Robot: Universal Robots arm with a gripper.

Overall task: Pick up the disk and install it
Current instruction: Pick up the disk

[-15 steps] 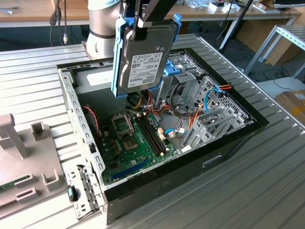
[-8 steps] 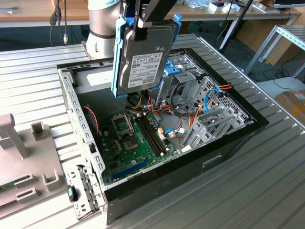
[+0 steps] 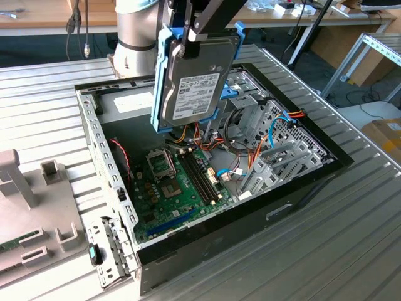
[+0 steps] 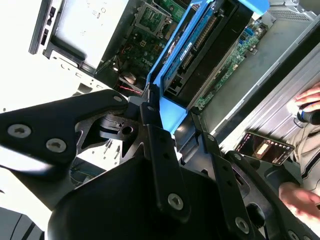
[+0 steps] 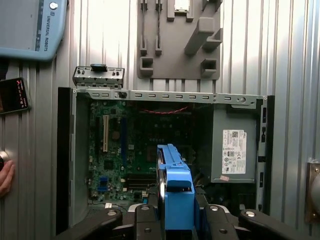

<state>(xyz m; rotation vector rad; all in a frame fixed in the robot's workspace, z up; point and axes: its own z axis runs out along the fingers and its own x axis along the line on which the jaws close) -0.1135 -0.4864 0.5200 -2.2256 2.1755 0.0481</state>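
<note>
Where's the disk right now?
In the exterior view, the disk is held nearly upright by the end effector in the air above the computer case, over its motherboard.

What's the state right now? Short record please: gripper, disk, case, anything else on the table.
gripper: shut on the disk, clamped across its light-blue carrier
disk: held on edge, clear of the table, above the open computer case; not yet seated
computer case: lid off, motherboard exposed
table: grey fixture plate beside the case
also: a phone and a person's hand in the first wrist view
</note>
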